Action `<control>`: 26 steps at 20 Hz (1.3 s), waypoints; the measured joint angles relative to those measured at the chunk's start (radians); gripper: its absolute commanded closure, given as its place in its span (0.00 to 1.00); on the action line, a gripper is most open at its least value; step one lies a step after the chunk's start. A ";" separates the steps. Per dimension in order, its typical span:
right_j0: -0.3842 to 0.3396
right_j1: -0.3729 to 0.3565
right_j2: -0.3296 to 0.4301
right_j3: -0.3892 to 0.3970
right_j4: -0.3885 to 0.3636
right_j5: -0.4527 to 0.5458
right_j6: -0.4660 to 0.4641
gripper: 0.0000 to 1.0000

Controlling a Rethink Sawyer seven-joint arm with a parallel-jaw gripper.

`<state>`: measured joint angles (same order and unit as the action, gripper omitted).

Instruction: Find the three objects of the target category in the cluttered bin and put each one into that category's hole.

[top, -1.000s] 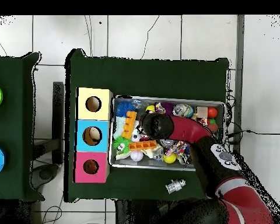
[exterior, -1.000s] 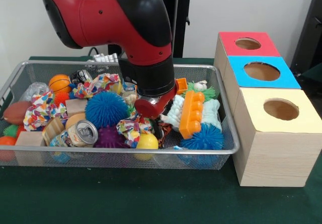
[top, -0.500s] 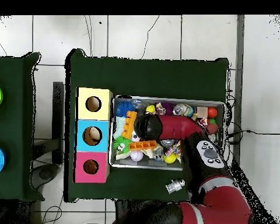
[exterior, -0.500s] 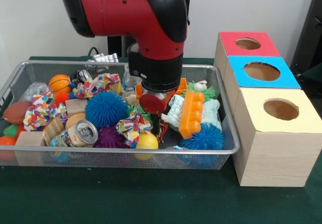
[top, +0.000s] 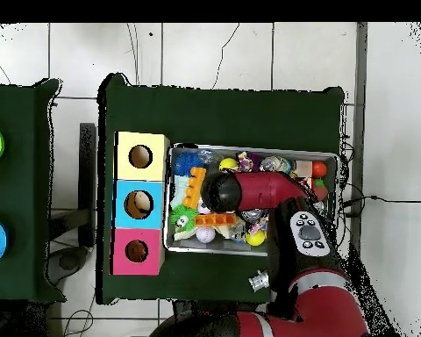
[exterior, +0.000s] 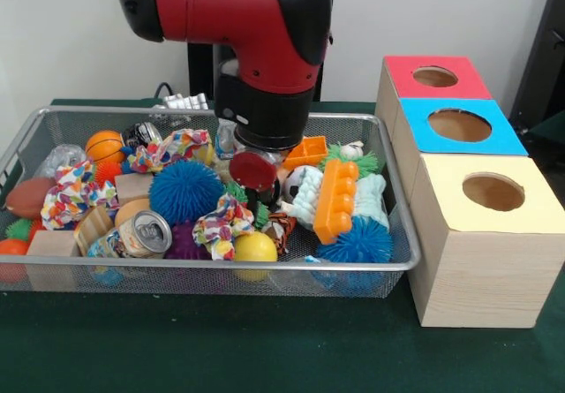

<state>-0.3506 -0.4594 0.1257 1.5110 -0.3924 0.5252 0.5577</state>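
The bin (exterior: 388,262) is a shallow silver wire-mesh basket full of mixed toys; in the overhead view its rim (top: 253,146) shows too. My gripper (exterior: 257,197) hangs under the red and black arm, low over the middle of the clutter, beside a blue spiky ball (exterior: 185,192). The arm's head (top: 218,189) hides it from above. A smooth yellow rounded thing (exterior: 254,246) lies at the bin's front wall; I cannot tell whether it is a toy animal. An orange and black striped thing (exterior: 281,230) lies just below the gripper. No duckling's beak shows.
Three wooden boxes stand right of the bin, each with a round hole: red top (exterior: 436,77), blue top (exterior: 459,125), yellow top (exterior: 493,192). In the bin are an orange plastic block (exterior: 335,200), a tin can (exterior: 146,233), patterned cloth bundles (exterior: 221,227) and a second blue spiky ball (exterior: 362,241).
The arm's head has swung a little left and risen slightly. The patterned cloth bundle under it has shifted left, and a small orange block behind the gripper is now uncovered.
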 measured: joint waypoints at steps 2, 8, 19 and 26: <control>0.000 0.000 -0.013 -0.004 0.000 0.000 0.000 0.00; -0.009 0.001 -0.024 -0.007 0.000 0.000 0.000 0.00; -0.141 0.030 0.080 0.005 0.073 0.000 0.000 0.00; -0.193 0.056 0.136 0.012 0.094 0.013 0.000 0.00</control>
<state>-0.5438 -0.4038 0.2622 1.5233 -0.2988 0.5377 0.5577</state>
